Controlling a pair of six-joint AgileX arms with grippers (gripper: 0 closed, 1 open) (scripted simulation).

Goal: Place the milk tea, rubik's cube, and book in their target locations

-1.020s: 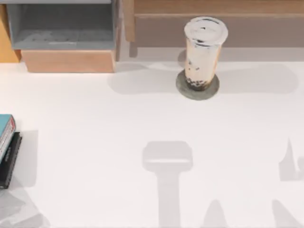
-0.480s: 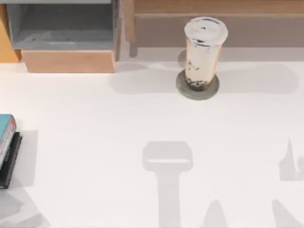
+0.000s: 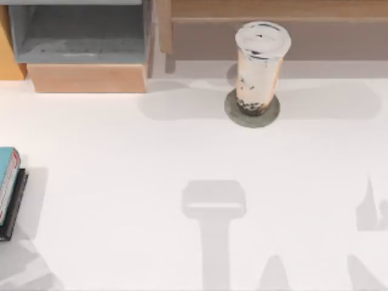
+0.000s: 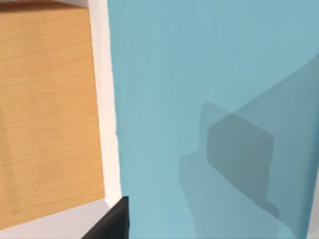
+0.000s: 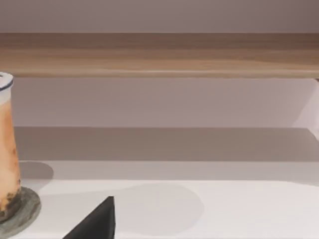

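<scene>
upright, milk tea (image 3: 259, 66) (on coaster (image 3: 233, 113))

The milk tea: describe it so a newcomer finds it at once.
Look to the far side of the white table, just in front of the long wooden shelf. There the milk tea stands upright on a round grey coaster. It is the tall clear cup with a white lid, beige drink and dark pearls.
</scene>
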